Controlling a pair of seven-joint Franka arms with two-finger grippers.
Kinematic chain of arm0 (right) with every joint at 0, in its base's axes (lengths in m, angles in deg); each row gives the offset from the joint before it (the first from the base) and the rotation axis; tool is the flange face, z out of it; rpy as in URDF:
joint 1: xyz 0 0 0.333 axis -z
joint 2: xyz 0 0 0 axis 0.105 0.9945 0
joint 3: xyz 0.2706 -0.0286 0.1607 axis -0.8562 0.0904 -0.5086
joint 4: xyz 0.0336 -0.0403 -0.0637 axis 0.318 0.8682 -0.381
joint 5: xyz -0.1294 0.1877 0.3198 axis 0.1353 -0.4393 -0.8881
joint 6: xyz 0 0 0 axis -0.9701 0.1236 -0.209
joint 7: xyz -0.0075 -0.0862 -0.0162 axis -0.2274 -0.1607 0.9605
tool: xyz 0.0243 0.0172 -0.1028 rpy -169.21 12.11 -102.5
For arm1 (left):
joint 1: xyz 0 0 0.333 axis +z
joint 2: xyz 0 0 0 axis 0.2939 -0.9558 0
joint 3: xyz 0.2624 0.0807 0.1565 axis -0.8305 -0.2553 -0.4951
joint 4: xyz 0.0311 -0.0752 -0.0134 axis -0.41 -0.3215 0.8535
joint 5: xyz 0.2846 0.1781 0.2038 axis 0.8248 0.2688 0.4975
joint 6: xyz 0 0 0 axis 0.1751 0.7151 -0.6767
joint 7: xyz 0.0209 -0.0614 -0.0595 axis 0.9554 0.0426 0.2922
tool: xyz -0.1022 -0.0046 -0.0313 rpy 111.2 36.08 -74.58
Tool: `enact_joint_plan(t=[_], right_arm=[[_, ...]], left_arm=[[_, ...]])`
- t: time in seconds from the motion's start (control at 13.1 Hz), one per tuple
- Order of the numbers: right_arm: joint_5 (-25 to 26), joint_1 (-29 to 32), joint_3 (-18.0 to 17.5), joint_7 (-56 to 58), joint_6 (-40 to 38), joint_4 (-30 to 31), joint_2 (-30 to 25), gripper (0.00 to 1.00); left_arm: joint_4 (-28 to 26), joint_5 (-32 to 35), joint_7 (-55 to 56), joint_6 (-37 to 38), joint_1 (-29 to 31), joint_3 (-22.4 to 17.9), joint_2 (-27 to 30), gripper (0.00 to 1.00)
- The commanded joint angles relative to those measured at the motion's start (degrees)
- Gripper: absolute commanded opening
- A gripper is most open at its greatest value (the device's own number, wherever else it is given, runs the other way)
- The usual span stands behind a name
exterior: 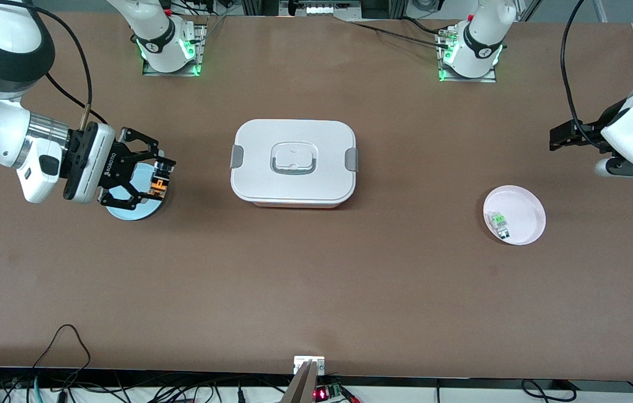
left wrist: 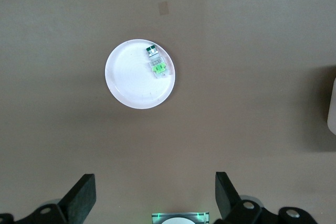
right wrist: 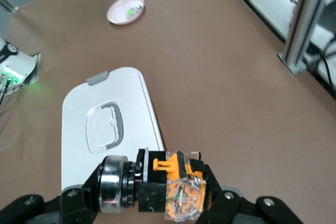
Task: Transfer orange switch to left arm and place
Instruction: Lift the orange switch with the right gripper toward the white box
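Note:
My right gripper [exterior: 155, 180] is shut on the orange switch [exterior: 159, 182] and holds it high over a blue plate [exterior: 126, 208] at the right arm's end of the table. In the right wrist view the switch [right wrist: 176, 184] lies sideways between the fingers, its silver ring at one end and its clear-orange block at the other. The white lidded box [exterior: 292, 163] stands mid-table and also shows in the right wrist view [right wrist: 107, 129]. My left gripper [exterior: 561, 137] is open and empty, up over bare table at the left arm's end; its fingers [left wrist: 81, 195] stand wide apart.
A pale pink plate [exterior: 524, 215] holds a small clear part with a green top [exterior: 499, 221] near the left arm's end; both show in the left wrist view, the plate [left wrist: 130, 80] and the part [left wrist: 156, 62]. Robot bases with green lights stand along the table's top edge.

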Motion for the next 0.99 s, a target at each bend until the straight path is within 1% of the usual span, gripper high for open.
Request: enact_joint_plan(t=[0.0,0.15,0.23,0.3,0.46,0.61,0.69,0.76,0.84,0.91], right_arm=[[-5.99,0.38,-0.14,10.08,-0.99,-0.2,0.97,0.28],[-11.86,0.38,-0.22,15.79,-1.16,0.33,1.59,0.28],[-14.59,0.38,-0.4,18.52,-1.17,0.51,2.11,0.28],[-16.71,0.38,-0.66,20.54,-1.17,0.6,2.9,0.28],[-22.24,0.38,-3.81,22.58,-0.73,0.6,4.31,0.28],[-25.77,0.03,-7.06,25.12,1.46,0.16,5.8,0.28],[-27.0,-0.41,-8.65,26.79,3.38,0.16,6.59,0.28],[-28.06,-1.45,-9.97,28.28,5.67,-0.02,7.38,0.29],[-28.68,-2.94,-10.94,28.82,7.78,-0.28,8.44,0.29],[-29.29,-4.79,-11.3,29.0,9.8,-0.89,9.32,0.29]], left_arm=[[1.35,-3.15,0.18,1.11,0.41,0.15,-0.37,1.0],[1.44,-5.44,0.1,1.11,0.41,0.15,-0.46,1.0],[1.44,-6.06,-0.34,2.59,0.23,0.5,-0.55,1.0],[1.52,-5.98,-0.61,5.74,-0.73,0.68,-0.63,1.0],[1.17,-6.15,-1.04,7.61,-0.74,1.12,-1.51,1.0],[1.09,-7.38,-2.88,10.15,-0.48,1.21,-2.04,1.0],[0.48,-7.65,-4.55,12.6,-0.47,1.21,-2.21,1.0],[1.17,-9.65,-4.82,13.5,-0.56,1.29,-1.96,1.0],[1.87,-14.11,-4.57,13.77,-0.04,1.29,-1.52,1.0],[1.79,-21.2,-4.74,13.77,0.58,0.68,-1.51,1.0]])
